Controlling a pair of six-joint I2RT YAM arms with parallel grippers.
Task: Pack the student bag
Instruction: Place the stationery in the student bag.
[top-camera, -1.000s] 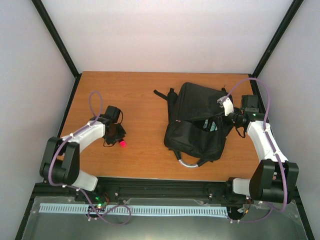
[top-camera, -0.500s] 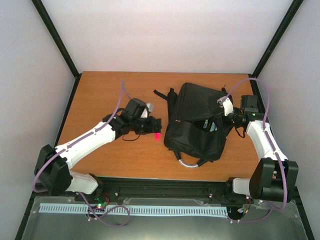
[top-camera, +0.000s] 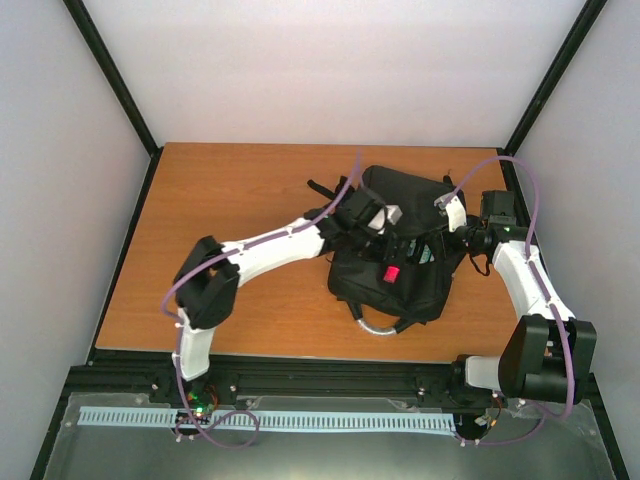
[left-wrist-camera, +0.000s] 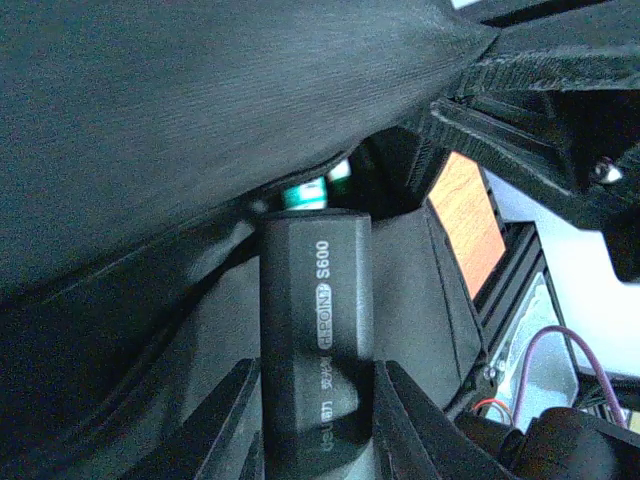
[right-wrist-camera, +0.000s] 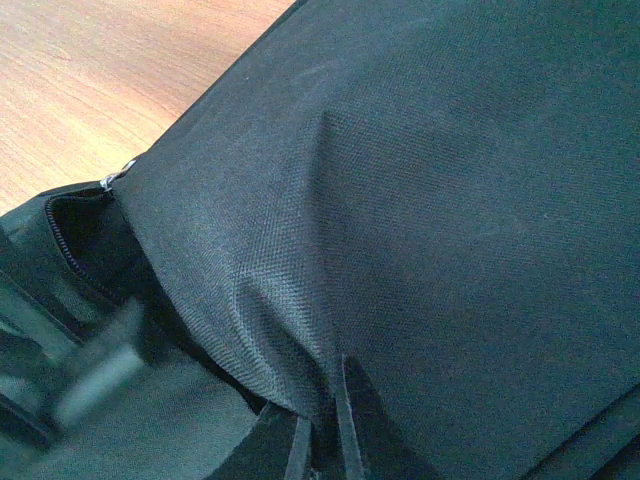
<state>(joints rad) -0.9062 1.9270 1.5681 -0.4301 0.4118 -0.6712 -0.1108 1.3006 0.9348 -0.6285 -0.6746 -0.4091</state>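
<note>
- Top view: the student bag (top-camera: 400, 195) lies on the table (top-camera: 230, 190), near its right edge, with its mouth gaping. The left claw (top-camera: 383, 252) reaches over the bag, clamped on a black marker (top-camera: 391, 272) with a red end. The right claw (top-camera: 445, 215) is pinched on the bag's upper flap at the bag's right side.
- Left wrist view: the narrowly parted fingers (left-wrist-camera: 225, 415) grip the marker's barrel, which points into the bag's dark opening; a green object (left-wrist-camera: 305, 192) shows inside.
- Right wrist view: the claw's tips are closed tight on a fold of the bag's black fabric, lifting it; a zipper (right-wrist-camera: 70, 250) lines the opening beneath.
</note>
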